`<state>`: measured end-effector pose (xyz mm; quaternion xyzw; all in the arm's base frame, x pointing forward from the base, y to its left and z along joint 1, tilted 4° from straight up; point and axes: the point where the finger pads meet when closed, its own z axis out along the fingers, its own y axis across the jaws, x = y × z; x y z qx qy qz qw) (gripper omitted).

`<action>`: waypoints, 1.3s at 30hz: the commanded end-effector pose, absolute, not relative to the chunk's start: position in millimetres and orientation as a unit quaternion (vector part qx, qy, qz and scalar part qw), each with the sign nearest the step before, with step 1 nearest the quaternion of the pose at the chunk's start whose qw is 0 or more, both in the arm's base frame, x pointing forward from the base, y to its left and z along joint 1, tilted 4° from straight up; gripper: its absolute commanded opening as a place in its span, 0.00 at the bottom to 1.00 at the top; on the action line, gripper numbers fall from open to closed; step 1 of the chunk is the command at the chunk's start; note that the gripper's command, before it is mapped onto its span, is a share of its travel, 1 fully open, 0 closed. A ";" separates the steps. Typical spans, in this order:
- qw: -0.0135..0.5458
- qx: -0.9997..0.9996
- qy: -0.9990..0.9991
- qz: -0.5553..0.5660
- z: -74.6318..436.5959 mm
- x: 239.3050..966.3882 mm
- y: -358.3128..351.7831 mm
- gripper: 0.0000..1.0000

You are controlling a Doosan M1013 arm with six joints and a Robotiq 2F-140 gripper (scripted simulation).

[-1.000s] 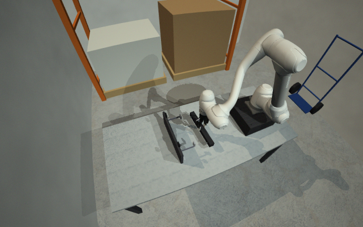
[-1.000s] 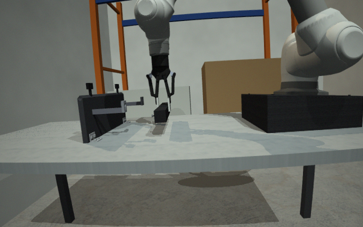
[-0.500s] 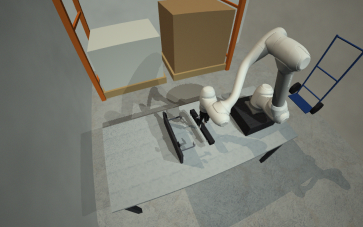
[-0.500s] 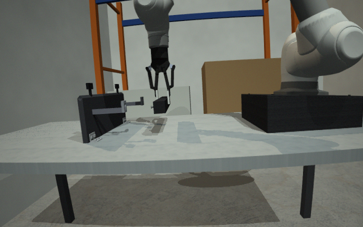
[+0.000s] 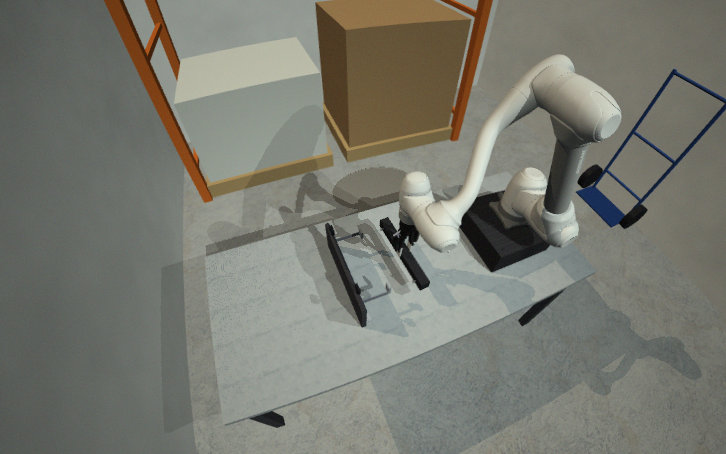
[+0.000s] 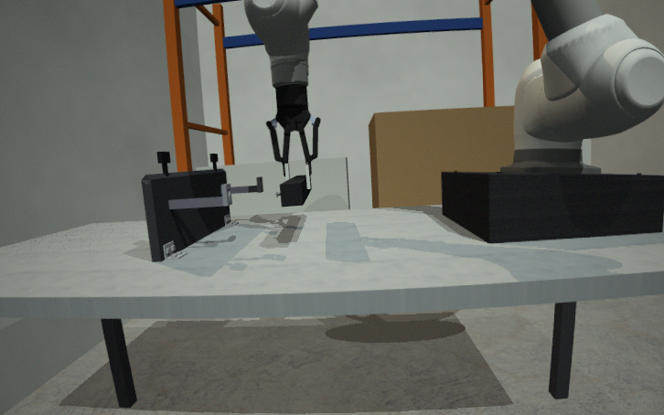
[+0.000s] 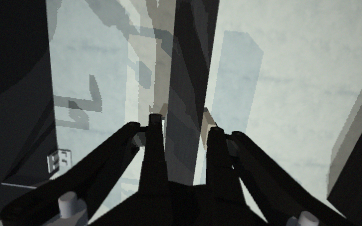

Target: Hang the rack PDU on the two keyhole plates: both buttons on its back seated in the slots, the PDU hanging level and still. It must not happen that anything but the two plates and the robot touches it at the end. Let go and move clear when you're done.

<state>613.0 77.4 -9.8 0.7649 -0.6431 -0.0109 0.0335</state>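
The rack PDU (image 5: pixel 417 271) (image 6: pixel 293 191) (image 7: pixel 186 75) is a long black bar. My gripper (image 5: pixel 405 233) (image 6: pixel 296 173) (image 7: pixel 184 114) is shut on it near its middle and holds it level, a little above the table (image 5: pixel 275 349) (image 6: pixel 376 257). A small button (image 6: pixel 278 194) sticks out of its back toward the black mounting panel (image 5: pixel 346 277) (image 6: pixel 185 216) (image 7: pixel 11 75). The panel stands upright to the PDU's left, apart from it. Two grey brackets (image 5: pixel 349 236) (image 5: pixel 377 293) (image 6: pixel 244 188) stick out of the panel toward the PDU. I cannot make out the keyhole slots.
The arm's black base block (image 5: pixel 501 239) (image 6: pixel 551 203) sits at the table's right. Behind the table stand an orange rack (image 5: pixel 157 101) (image 6: pixel 177 87), a pale box (image 5: pixel 247 107) and a brown box (image 5: pixel 388 73) (image 6: pixel 427 154). A blue hand truck (image 5: pixel 642 157) stands at the far right.
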 end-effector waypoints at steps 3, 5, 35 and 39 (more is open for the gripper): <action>0.031 0.766 -0.642 -0.010 -5.3 614.7 80.7 0.00; 0.031 0.766 -0.642 -0.010 -5.3 614.7 80.7 0.00; 0.025 0.751 -0.660 -0.007 -1.4 698.0 82.2 0.00; 0.025 0.751 -0.660 -0.007 -1.2 702.7 82.3 0.00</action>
